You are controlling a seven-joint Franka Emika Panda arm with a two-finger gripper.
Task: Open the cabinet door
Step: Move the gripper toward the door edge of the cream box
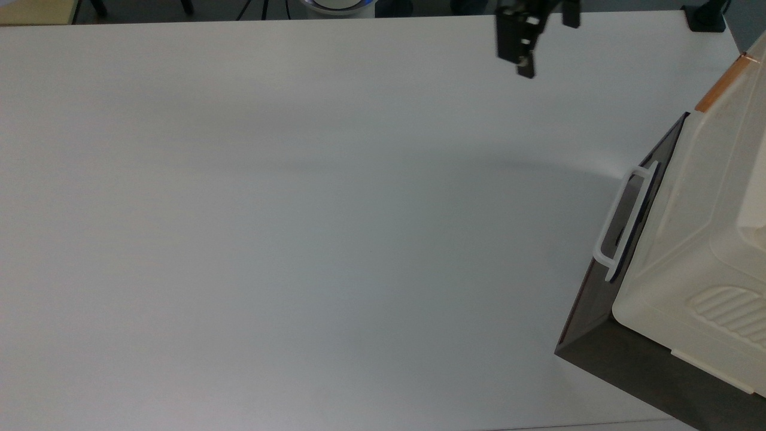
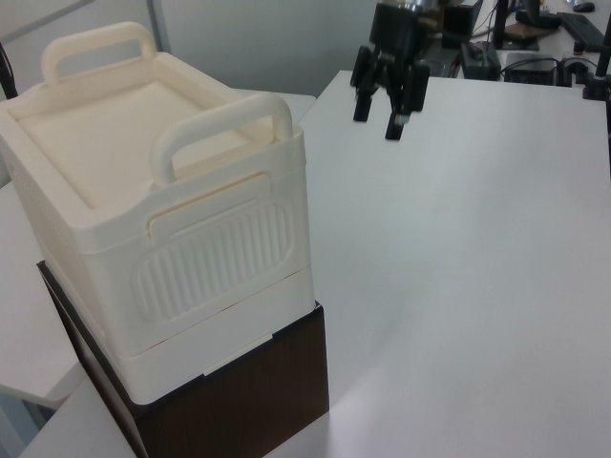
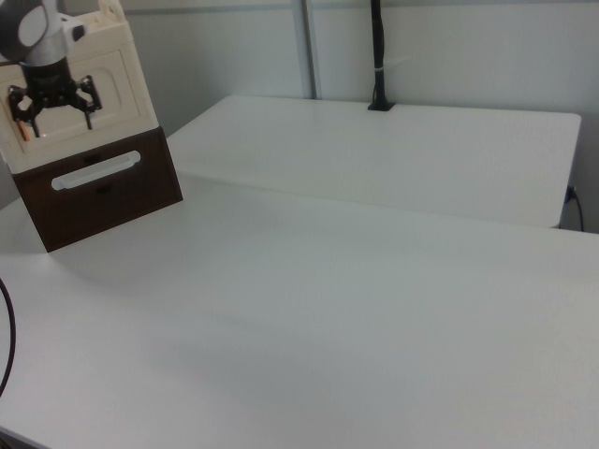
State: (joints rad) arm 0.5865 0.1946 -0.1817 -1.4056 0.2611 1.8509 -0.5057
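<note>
Fronting cabinet door (image 3: 89, 79): tool (image 3: 54, 114).

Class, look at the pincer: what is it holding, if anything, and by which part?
Nothing. The pincer hangs open above the table, apart from the cabinet door.

Even, soft overhead light; faint shadows on the table (image 1: 299, 239); slight blur.

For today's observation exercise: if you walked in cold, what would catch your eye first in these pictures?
First, the cream cabinet with two loop handles on top, stacked on a dark brown box at the left view's left. Next, the black gripper, fingers open, hanging above the bare white table near the cabinet. In the right view, the cabinet door looks closed.
</note>
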